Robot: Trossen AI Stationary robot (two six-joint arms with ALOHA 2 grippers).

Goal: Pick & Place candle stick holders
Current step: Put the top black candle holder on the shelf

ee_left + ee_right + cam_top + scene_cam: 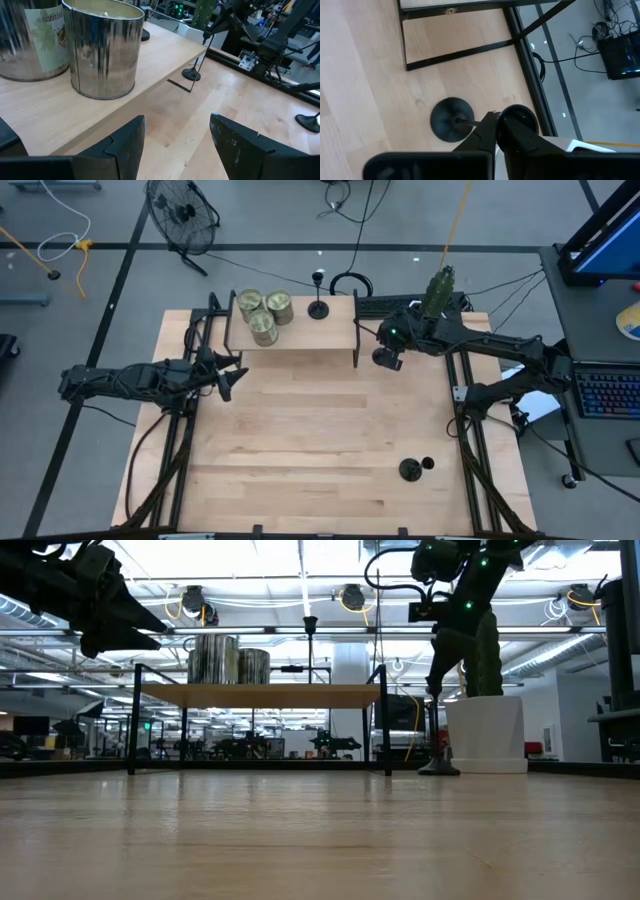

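Observation:
One black candle stick holder (318, 308) stands by its disc base on the wooden shelf (300, 335), beside three metal tins (264, 315). A second holder (437, 730) stands next to the shelf's right leg; my right gripper (388, 358) is shut on its top. It also shows in the left wrist view (195, 65). A third holder (410, 470) sits on the table at the near right. My left gripper (228, 375) hovers open and empty at the shelf's left end, its fingers (125, 145) facing the tins. My right gripper pinches the second holder at the top of its thin stem (470, 121) between its two shut fingers, coming from above and pointing down. The holder stays upright below the fingers. Its disc base (437, 768) is at the table top, next to the white pot.
A white pot with a green cactus (487, 730) stands just right of the held holder, at the table's far right. The shelf's black metal legs (386, 720) stand close by. Bare wood lies across the table's middle and near side.

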